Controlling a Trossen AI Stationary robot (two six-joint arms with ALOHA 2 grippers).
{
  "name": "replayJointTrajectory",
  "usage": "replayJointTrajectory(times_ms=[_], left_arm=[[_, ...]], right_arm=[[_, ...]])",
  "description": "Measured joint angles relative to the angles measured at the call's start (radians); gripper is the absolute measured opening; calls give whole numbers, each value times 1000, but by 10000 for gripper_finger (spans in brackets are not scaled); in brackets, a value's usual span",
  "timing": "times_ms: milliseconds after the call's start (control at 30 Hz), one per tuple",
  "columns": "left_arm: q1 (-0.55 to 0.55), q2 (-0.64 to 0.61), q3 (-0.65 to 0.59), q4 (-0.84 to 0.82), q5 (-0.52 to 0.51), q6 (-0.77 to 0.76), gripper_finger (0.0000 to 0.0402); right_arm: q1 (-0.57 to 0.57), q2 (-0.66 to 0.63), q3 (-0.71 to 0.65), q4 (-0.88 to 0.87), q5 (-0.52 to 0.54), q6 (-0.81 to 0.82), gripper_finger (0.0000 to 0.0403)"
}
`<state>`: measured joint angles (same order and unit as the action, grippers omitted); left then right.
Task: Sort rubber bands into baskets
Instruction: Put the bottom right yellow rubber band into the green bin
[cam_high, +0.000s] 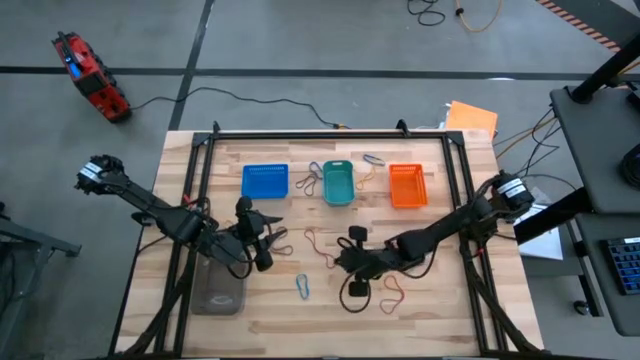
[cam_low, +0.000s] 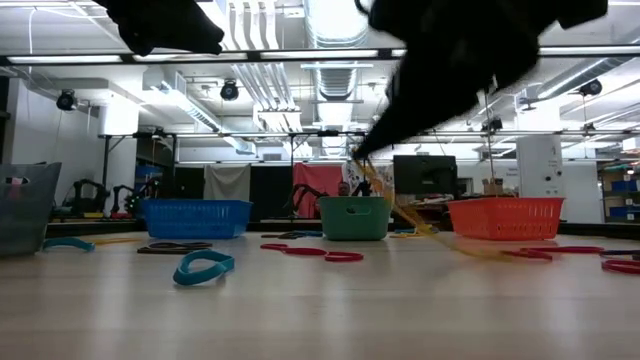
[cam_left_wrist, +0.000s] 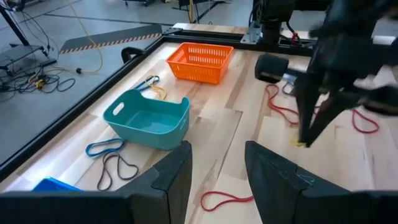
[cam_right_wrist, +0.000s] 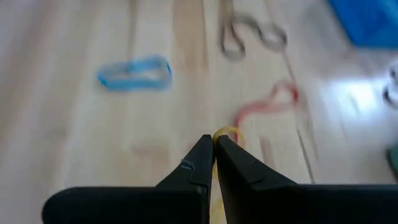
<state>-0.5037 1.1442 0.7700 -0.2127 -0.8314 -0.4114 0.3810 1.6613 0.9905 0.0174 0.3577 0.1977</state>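
Note:
The blue basket (cam_high: 265, 181), the teal basket (cam_high: 338, 183) and the orange basket (cam_high: 407, 186) stand in a row at the table's far side. Rubber bands lie scattered on the table: a blue one (cam_high: 303, 287), red ones (cam_high: 318, 243) (cam_high: 393, 292), and others between the baskets (cam_high: 308, 180). My right gripper (cam_high: 352, 262) is at the table's middle, shut on a yellow rubber band (cam_right_wrist: 225, 133). My left gripper (cam_left_wrist: 214, 168) is open and empty, left of the middle (cam_high: 258, 245). My right gripper pinches the yellow band's looped end (cam_right_wrist: 226, 132) between its two fingertips, slanting down from above. In the low view the band (cam_low: 420, 215) runs in a straight slant from the fingertips down to the table top.
A clear grey container (cam_high: 218, 290) stands near the table's front left, below my left arm. A red loop (cam_high: 355, 293) lies just in front of my right gripper. A black frame (cam_high: 330, 135) runs around the table top.

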Motion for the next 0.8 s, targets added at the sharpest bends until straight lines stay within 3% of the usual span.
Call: replayJointTrajectory(times_ms=[433, 800], left_arm=[[-2, -19, 0, -224, 11, -16, 132], [1, -22, 0, -258, 7, 28, 132]], right_arm=[[-154, -172, 2, 138, -51, -93, 12], [-278, -199, 2, 175, -52, -170, 12]])
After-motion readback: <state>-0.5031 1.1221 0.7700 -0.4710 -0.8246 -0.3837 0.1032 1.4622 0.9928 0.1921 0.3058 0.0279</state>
